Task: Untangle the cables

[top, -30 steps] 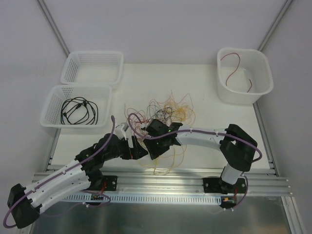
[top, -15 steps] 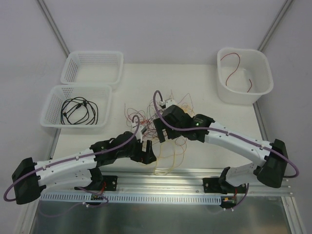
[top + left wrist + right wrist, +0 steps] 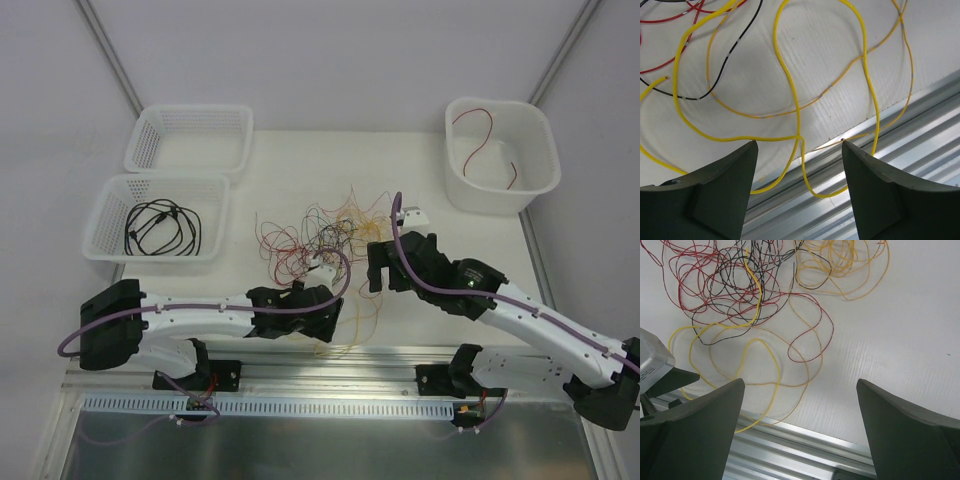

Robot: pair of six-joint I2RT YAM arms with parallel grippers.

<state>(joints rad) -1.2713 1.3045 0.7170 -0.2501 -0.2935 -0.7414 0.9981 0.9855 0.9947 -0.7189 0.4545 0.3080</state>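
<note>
The cables (image 3: 322,235) lie as a loose tangle of thin red, black and yellow-orange wires in the middle of the white table. Yellow loops (image 3: 345,335) trail over the near edge. My left gripper (image 3: 330,322) is open and low at that edge. In the left wrist view (image 3: 799,143) a yellow wire (image 3: 790,90) loops between its spread fingers, untouched. My right gripper (image 3: 378,272) is open and empty, above the table to the right of the tangle. The right wrist view (image 3: 800,382) shows the tangle (image 3: 745,285) at upper left and yellow loops (image 3: 760,360) below.
A white basket (image 3: 110,205) at the left holds black cables (image 3: 160,228). A second white basket (image 3: 190,138) stands behind it. A white bin (image 3: 540,150) at the back right holds a red wire (image 3: 484,135). A metal rail (image 3: 380,362) runs along the near edge.
My right gripper has drawn back to the right, off the tangle. My left arm has swung down and stretched right along the near edge. The left gripper is now lower, the right one higher.
</note>
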